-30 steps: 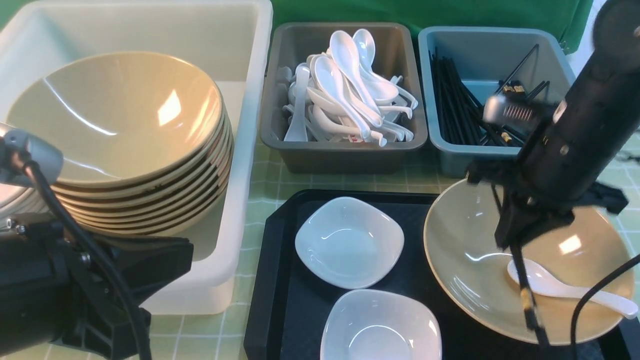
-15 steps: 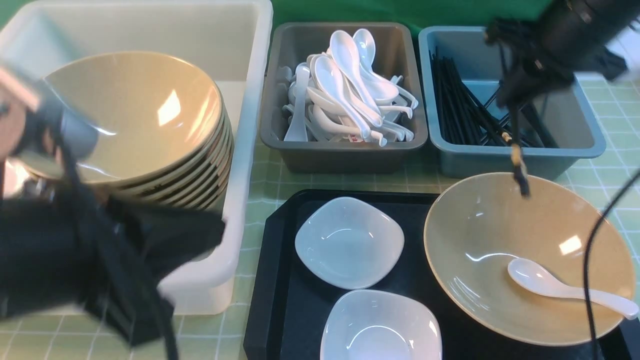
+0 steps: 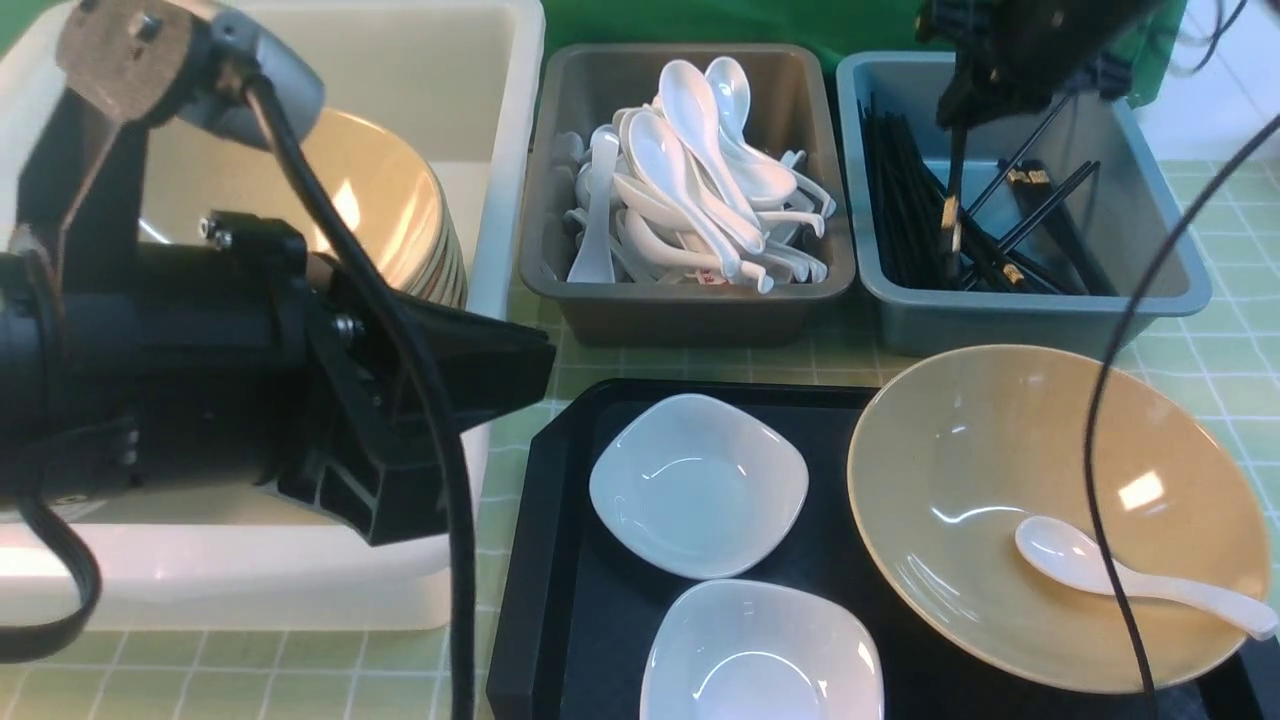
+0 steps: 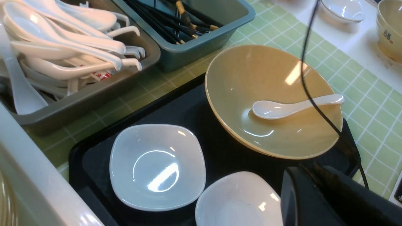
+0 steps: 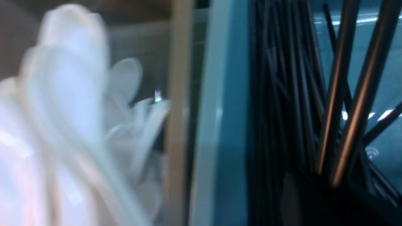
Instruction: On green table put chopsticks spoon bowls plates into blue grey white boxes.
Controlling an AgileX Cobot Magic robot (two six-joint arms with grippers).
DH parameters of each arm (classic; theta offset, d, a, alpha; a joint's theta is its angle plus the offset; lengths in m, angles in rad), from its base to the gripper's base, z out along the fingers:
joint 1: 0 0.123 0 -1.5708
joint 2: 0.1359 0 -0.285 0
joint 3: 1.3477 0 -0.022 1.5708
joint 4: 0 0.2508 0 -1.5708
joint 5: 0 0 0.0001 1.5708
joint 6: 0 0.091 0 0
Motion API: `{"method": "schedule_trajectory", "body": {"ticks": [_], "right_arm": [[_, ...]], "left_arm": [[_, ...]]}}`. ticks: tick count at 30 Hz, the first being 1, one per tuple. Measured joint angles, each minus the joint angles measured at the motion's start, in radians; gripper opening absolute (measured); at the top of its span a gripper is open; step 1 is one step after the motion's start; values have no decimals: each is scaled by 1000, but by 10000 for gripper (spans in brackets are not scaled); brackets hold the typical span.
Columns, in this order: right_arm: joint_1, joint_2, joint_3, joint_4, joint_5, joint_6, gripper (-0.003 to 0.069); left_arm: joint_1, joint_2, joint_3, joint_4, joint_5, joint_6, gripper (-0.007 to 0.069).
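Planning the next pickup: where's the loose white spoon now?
The spoon lies inside the tan bowl at the right end of the black tray in the front view, handle pointing to its right rim.

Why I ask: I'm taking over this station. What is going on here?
A two-armed robot is sorting tableware into boxes. Its right gripper holds black chopsticks upright over the blue box, which already has many. The left gripper is shut, with nothing seen in it, by the white box. On the black tray sit two white plates and a tan bowl with a spoon lying in it.
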Motion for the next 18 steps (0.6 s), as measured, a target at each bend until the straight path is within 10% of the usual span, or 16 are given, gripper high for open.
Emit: {"method": "schedule_trajectory", "body": {"ticks": [13, 18], "right_arm": [[-2, -9, -6, -25, 113, -51, 444], [-5, -181, 62, 62, 132, -185, 485]], "left_arm": [[0, 7, 0, -1, 11, 0, -1], [0, 7, 0, -1, 49, 0, -1]]}}
